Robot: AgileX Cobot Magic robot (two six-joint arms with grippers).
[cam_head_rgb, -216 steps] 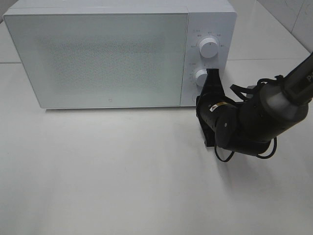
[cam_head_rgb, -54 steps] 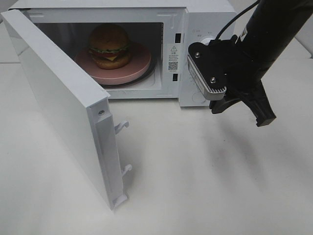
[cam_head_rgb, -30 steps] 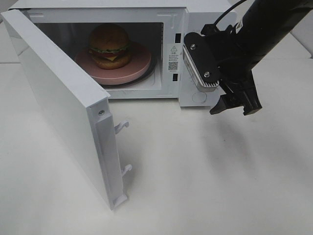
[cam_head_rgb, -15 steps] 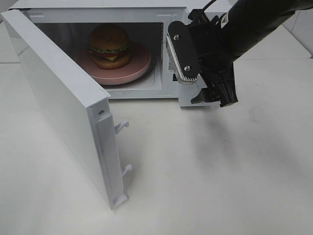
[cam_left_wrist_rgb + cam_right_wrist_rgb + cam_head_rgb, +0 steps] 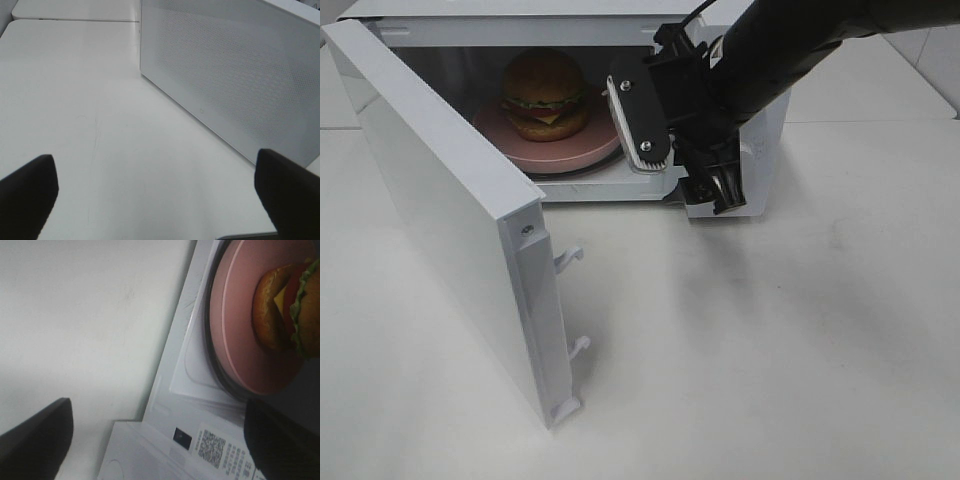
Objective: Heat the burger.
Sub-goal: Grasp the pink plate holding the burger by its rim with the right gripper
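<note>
The burger (image 5: 543,88) sits on its plate (image 5: 602,136) inside the microwave (image 5: 766,128), whose door (image 5: 440,210) is open, so heating can't start. The right gripper (image 5: 715,192) hangs spread and empty at the microwave's mouth. The left gripper (image 5: 160,200), likewise empty, faces the door's outside, probably to shut it.

A plain white table (image 5: 770,350) with a smooth matt top carries a white microwave (image 5: 772,125), which stands at the far side with its base flat on the surface. The microwave's door (image 5: 440,200) is swung wide open and reaches out over the table in front of the oven's left corner. A thin seam crosses the tabletop on both sides of the microwave, and a soft grey shadow lies just in front of it.
</note>
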